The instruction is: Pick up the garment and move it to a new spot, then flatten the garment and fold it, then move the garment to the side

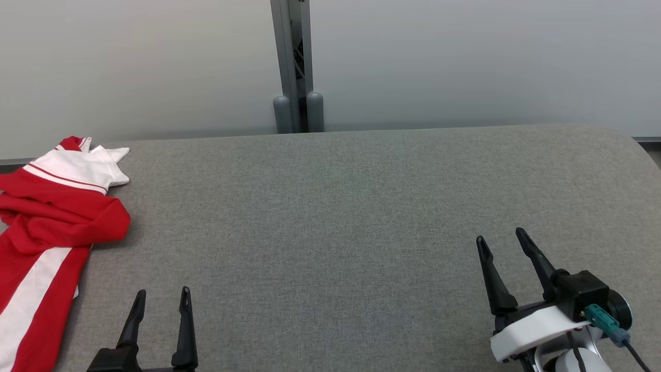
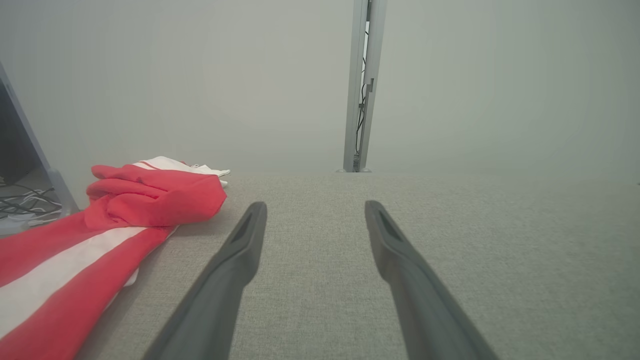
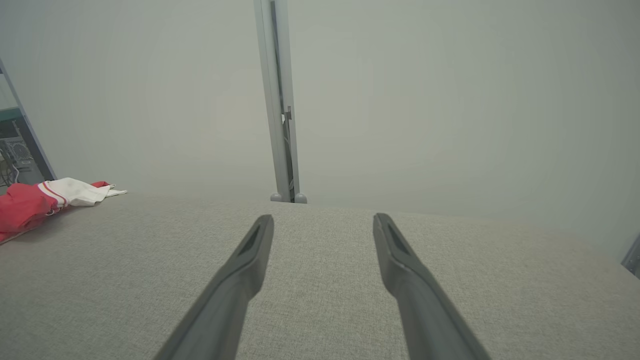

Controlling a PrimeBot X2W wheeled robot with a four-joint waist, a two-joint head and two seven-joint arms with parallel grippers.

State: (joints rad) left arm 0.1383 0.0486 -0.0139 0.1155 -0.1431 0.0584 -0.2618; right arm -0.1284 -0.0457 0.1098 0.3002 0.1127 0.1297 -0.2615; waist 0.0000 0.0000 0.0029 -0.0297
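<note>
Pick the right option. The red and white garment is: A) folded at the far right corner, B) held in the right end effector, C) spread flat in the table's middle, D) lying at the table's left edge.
D: the garment lies bunched at the left edge of the table, ungrasped.

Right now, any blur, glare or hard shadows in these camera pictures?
Head view: sharp, evenly lit, a soft shadow beside the garment. Left wrist view: the left gripper looks soft, the wall hazy. Right wrist view: the right gripper likewise soft; no glare.
</note>
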